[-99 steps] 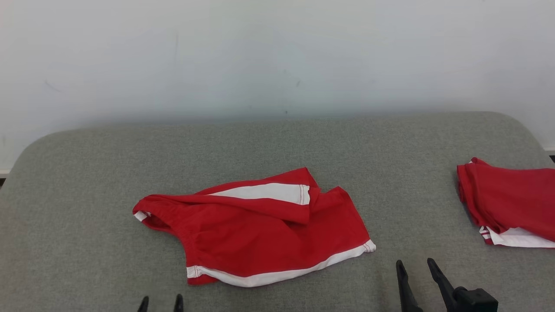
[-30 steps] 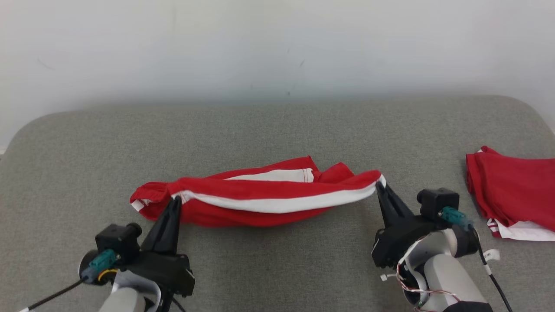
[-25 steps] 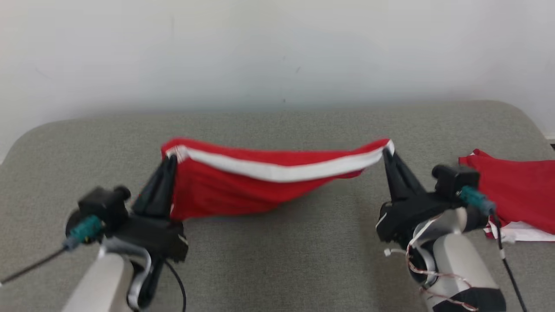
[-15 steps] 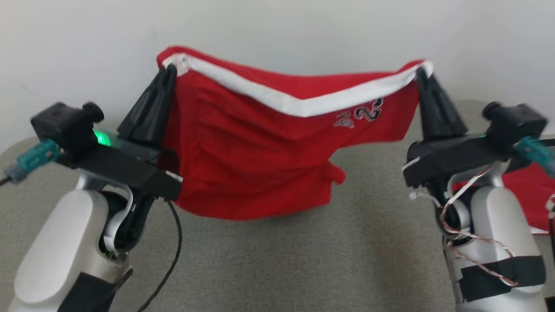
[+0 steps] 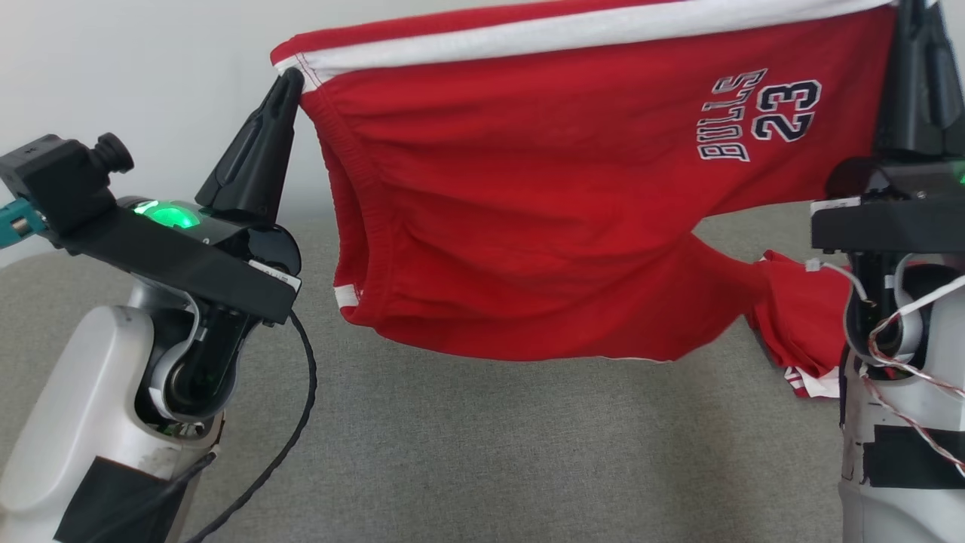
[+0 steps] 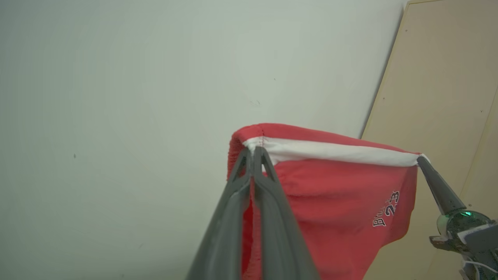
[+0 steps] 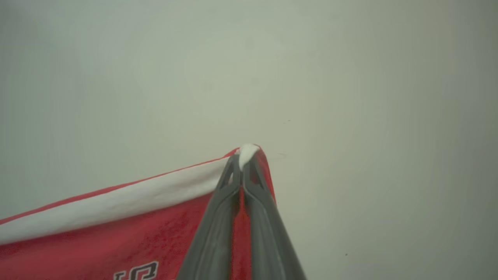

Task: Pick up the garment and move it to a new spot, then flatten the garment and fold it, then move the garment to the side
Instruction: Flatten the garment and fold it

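left claw (image 5: 290, 77) and right claw (image 7: 244, 158) are each clamped on a top corner of the red shorts (image 5: 543, 188), held stretched wide in the air above the grey counter (image 5: 482, 452). guessing that's so they lay down flat.

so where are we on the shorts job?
Done: pick-up. The red shorts hang spread above the grey cushion, left tool and right tool each shut on a corner of the white-trimmed edge. In hand: the move to a new spot. Left: lay down, flatten, fold, move aside.
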Tool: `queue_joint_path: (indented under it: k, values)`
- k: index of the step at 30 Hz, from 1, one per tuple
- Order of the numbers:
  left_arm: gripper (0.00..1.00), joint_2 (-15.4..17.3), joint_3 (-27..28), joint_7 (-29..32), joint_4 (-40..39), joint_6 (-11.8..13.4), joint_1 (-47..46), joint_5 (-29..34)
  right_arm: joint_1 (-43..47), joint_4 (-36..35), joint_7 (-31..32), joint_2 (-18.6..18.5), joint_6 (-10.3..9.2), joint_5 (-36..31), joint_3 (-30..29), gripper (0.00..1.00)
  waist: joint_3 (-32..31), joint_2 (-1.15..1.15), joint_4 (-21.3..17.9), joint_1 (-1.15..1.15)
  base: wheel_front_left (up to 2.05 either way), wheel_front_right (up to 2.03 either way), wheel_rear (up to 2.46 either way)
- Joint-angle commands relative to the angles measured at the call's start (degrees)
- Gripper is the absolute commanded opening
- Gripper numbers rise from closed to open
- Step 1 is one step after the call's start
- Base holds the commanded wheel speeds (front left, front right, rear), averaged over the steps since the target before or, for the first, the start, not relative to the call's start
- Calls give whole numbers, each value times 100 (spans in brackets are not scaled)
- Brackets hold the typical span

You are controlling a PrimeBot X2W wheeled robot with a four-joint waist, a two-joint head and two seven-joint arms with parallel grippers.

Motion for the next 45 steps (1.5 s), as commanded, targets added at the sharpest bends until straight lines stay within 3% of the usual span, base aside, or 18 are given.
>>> queue_joint_path:
  k: [1, 8, 14, 24, 32, 38, 45]
  values:
    - [0, -19, 48, 17, -4, 33, 67, -91, -54, -19, -20, 37, -13, -57, -52, 0, 8, 0, -12, 0, 0, 0, 0]
    - [0, -15, 212, 237, 85, 180, 29, -467, -182, 140, 200, 115, -13, -160, -8, 0, 169, 0, -125, 0, 0, 0, 0]
    - [0, -74, 261, 277, 411, 234, -300, -495, -639, 759, 200, 38, -13, -163, 287, 0, 610, 0, -199, 0, 0, 0, 0]
    - [0, -369, 274, -85, 1555, 197, -1484, -264, -2224, 2511, -497, 123, -14, -521, 250, 0, 1506, 0, -246, 0, 0, 0, 0]
    - [0, -488, 304, -1110, 2357, 194, -2365, 399, -3259, 3285, -1351, 221, -14, -1294, -71, 0, 2093, 0, -350, 0, 0, 0, 0]
    - [0, -588, 224, -1374, 2728, 126, -2449, 590, -3308, 3504, -1455, 275, -14, -1518, 8, 0, 2396, 0, -390, 0, 0, 0, 0]
    - [0, -753, 48, -1512, 2764, -2, -1660, 425, -2532, 3718, -1448, 204, -14, -1347, 409, 0, 2246, 0, -248, 0, 0, 0, 0]
